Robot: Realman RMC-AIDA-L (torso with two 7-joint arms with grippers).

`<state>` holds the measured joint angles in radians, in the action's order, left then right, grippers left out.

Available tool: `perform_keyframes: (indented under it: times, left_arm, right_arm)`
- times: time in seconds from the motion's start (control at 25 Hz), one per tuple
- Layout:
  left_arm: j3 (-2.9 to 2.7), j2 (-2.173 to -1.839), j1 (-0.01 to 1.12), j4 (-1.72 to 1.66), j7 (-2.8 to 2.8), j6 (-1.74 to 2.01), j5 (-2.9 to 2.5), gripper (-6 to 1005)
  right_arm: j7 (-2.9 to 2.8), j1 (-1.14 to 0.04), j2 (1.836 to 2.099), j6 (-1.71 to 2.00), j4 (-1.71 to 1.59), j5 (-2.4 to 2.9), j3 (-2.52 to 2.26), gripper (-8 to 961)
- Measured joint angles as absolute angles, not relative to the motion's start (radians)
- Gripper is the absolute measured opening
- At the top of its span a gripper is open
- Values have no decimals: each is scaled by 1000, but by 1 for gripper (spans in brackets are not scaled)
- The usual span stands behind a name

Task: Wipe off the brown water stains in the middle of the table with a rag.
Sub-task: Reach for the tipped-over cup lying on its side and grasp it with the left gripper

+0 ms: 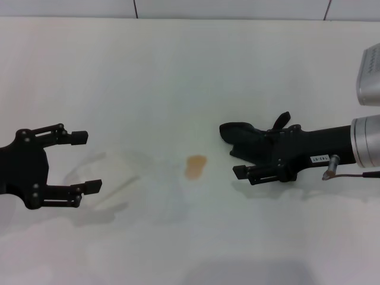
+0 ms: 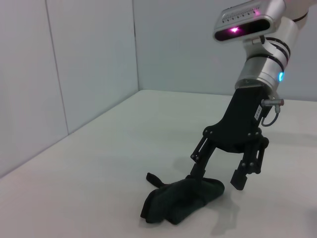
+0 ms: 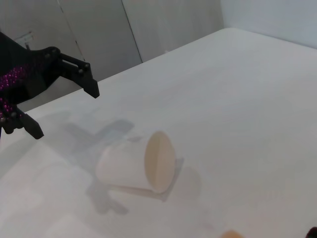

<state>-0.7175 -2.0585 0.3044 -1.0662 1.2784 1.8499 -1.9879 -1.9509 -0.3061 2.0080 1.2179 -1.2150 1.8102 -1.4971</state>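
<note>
Head view: the right gripper (image 1: 237,155) is seen low over the table (image 1: 178,71), its jaws spread with the rag (image 1: 240,135) lying under and touching one finger, not clamped. The stain (image 1: 195,166) lies just beyond its fingertips, toward the left gripper (image 1: 83,161), which is held wide open and empty, a tipped cup (image 3: 136,168) lying near it.

A cup (image 3: 136,167) lies tipped on the table (image 3: 247,99) (off-white) — left gripper (image 3: 62,111) beyond.
</note>
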Motion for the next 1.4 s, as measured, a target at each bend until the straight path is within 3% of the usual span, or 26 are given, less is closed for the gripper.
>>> perform_keyframes:
  times: [0.88, 1.4]
  left_arm:
    - [-720, -2055, 334, -1066, 1301, 1847, -1990, 889]
    - [-721, -2015, 379, -1192, 1474, 1853, -2116, 889]
  right_arm:
    - [-1950, -308, 2008, 1215, -1215, 1812, -1485, 782]
    - [-1950, -308, 2008, 1215, -1212, 1804, -1483, 782]
